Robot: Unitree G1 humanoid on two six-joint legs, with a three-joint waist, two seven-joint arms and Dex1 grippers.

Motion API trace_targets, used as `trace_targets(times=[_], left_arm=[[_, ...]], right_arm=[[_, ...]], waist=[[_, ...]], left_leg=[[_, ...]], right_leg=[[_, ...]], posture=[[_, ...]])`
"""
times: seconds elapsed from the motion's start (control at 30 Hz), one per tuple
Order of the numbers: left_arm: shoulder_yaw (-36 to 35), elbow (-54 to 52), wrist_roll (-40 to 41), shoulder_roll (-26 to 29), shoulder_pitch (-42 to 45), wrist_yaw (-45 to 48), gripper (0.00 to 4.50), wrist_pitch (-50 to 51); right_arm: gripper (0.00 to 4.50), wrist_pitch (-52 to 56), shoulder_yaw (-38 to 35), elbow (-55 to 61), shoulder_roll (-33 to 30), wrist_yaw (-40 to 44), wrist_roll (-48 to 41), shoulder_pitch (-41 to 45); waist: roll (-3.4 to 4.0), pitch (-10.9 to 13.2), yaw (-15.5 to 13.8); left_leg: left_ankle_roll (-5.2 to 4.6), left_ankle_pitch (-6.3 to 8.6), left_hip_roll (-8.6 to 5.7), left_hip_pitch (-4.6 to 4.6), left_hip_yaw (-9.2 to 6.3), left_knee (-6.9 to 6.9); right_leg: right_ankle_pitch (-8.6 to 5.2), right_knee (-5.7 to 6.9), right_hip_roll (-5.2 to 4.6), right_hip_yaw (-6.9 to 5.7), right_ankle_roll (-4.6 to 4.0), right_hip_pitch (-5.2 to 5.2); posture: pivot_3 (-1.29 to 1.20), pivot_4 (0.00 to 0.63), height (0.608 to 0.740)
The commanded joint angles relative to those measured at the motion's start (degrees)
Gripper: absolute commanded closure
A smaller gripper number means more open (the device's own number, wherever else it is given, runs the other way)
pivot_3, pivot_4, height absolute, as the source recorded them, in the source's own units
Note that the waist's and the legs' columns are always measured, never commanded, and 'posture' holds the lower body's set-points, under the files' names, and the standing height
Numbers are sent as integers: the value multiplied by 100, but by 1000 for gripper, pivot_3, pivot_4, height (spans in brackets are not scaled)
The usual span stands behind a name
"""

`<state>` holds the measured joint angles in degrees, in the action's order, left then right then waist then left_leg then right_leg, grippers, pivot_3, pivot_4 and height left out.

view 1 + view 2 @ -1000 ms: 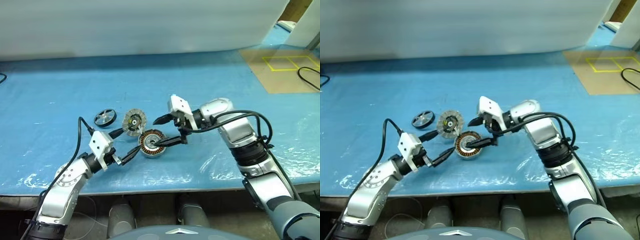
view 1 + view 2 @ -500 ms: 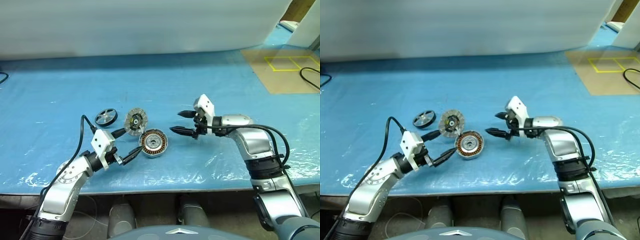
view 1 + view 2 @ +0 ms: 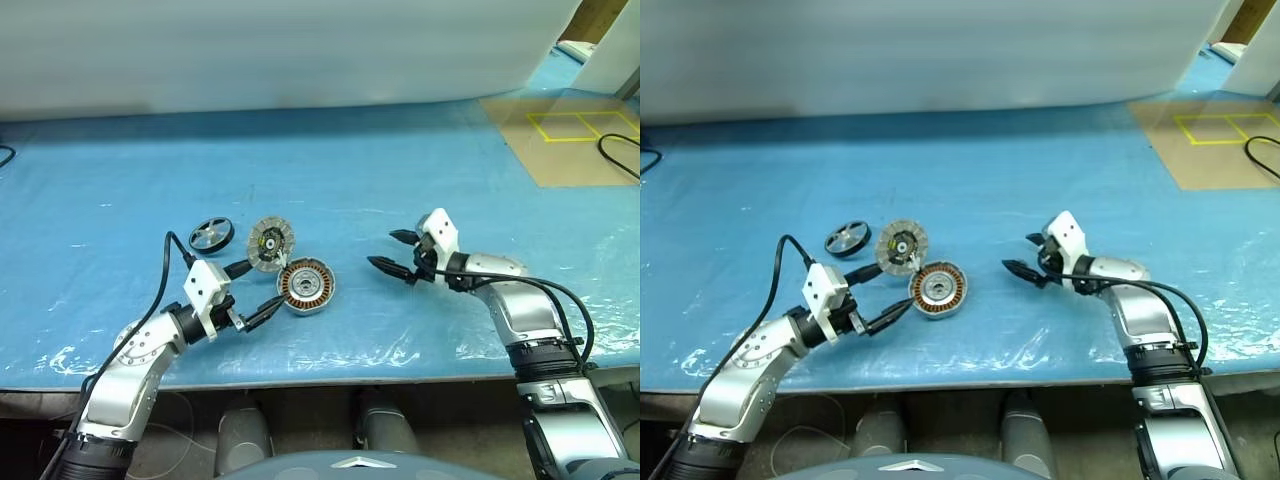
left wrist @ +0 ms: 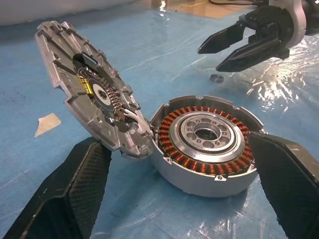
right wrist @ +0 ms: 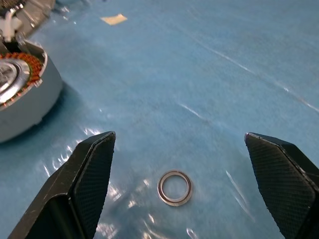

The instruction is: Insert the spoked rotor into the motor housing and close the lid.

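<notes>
From the head camera, a blue plastic-covered table (image 3: pixel 420 160) carries three round parts grouped left of centre: the spoked rotor (image 3: pixel 210 234), a small dark wheel with thin spokes, lies flat farthest left; just right of it the lid (image 3: pixel 270 244), a silver-grey ribbed disc with a black-and-yellow centre, stands tilted on edge; touching the lid on its near right sits the motor housing (image 3: pixel 306 285), a shallow round silver case ringed with copper-coloured windings. The left gripper (image 3: pixel 250 289) hangs low near the housing's left side, its two black fingers spread wide and empty, one tip by the lid and the other by the housing. The right gripper (image 3: pixel 393 252) is well to the right of the housing, fingers also spread wide, holding nothing. A tan board with yellow taped squares (image 3: pixel 570 135) lies at the far right. In the left wrist view, the housing (image 4: pixel 207 142) sits between the spread fingers (image 4: pixel 65 194) without visible contact, the lid (image 4: pixel 92 97) leaning against its rim, and the right gripper (image 4: pixel 234 45) shows beyond, above a small metal ring (image 4: pixel 216 78). In the right wrist view, that small silver washer-like ring (image 5: pixel 175 187) lies flat on the table between the wide-apart fingers (image 5: pixel 89 174), with the housing (image 5: pixel 22 89) off to the side.
</notes>
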<state>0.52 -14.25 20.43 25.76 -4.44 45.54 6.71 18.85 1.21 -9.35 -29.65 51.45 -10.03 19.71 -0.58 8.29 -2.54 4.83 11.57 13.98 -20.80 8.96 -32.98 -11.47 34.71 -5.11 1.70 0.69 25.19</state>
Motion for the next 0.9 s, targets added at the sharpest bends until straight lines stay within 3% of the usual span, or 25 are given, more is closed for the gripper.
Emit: trace_targets(times=[0.03, 0.63, 0.77, 0.9], left_arm=[[-2, -155, 57, 4, 60, 12, 0, -37], [0, -155, 63, 15, 143, 30, 0, 25], [12, -87, 37, 0, 139, 41, 0, -26], [16, -38, 20, -8, 128, 54, 0, -63]], right_arm=[[101, -408, 44, 25, -113, 60, 72, -141], [101, -585, 311, -209, -193, 36, 319, -290], [995, -502, 333, -235, -182, 25, 313, -267], [2426, -443, 367, -255, -139, -17, 331, -219]], waist=[[0, 0, 0], [1, 1, 4], [1, 1, 3], [1, 1, 4]], left_leg=[[-4, 2, 0, 0, 0, 0], [-10, 6, 0, -2, 0, 0], [-10, 6, 0, -2, 0, 0], [-10, 6, 0, -2, 0, 0]], right_leg=[[0, 0, 0, 0, 0, 0], [-1, -1, -1, 0, 1, 0], [-1, -1, 0, 1, 1, 0], [-1, -1, 0, 1, 1, 0]], posture=[[0, 150, 740], [0, 150, 740], [0, 150, 740], [0, 150, 740]])
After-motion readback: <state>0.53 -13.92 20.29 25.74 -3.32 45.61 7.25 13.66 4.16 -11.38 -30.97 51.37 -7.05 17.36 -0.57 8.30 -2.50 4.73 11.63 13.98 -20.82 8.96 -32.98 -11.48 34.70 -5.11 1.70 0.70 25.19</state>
